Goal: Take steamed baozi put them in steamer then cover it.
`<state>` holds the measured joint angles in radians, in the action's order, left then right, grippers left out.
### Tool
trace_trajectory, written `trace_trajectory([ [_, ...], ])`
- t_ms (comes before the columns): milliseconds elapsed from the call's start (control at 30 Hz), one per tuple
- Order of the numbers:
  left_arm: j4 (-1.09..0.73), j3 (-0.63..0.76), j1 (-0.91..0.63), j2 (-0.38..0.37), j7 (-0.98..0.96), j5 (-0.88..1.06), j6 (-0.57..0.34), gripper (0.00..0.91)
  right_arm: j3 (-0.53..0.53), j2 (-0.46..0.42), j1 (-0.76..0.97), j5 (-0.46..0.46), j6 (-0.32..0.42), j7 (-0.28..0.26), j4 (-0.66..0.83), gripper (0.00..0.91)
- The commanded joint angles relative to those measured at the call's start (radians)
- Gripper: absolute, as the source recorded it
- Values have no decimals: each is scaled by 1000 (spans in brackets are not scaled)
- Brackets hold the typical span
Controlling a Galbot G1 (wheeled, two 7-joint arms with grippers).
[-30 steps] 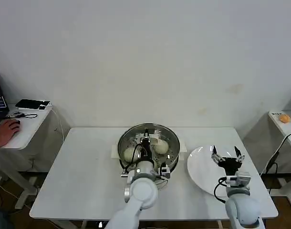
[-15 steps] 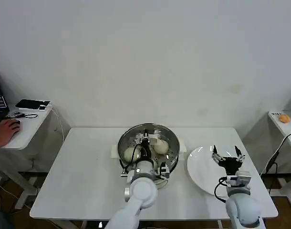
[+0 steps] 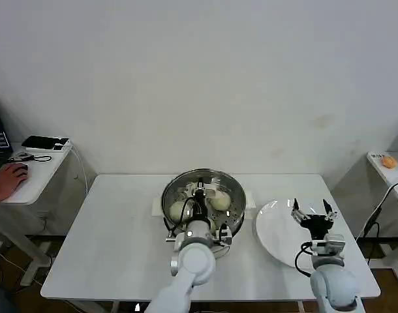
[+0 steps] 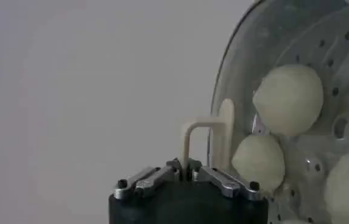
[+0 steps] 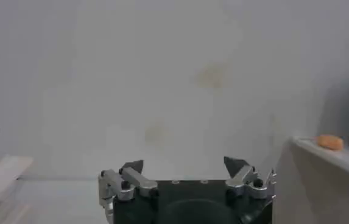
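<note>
— Left end effector (image 3: pixel 200 190): how is it seen?
— Clamped together on the cover's (image 3: pixel 202 195) cream handle, the cover held over the steamer (image 3: pixel 233 215) at the desk's (image 3: pixel 114 241) middle, steamed baozi (image 3: pixel 177 210) inside.
— And the right end effector (image 3: pixel 310 210)?
— Fingers spread apart above the white plate (image 3: pixel 274 229) near the desk's right edge.
</note>
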<state>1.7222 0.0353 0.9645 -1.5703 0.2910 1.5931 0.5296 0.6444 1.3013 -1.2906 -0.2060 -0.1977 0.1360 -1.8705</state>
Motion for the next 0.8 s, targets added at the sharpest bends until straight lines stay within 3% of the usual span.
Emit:
trace_trajectory([
  [33, 19, -11, 12, -6, 7, -33, -27, 907, 0, -2, -2, -1, 1, 0, 2, 907],
  [800, 242, -30, 97, 59, 47, -166, -32, 907, -17, -19, -6, 1, 3, -3, 10, 907],
])
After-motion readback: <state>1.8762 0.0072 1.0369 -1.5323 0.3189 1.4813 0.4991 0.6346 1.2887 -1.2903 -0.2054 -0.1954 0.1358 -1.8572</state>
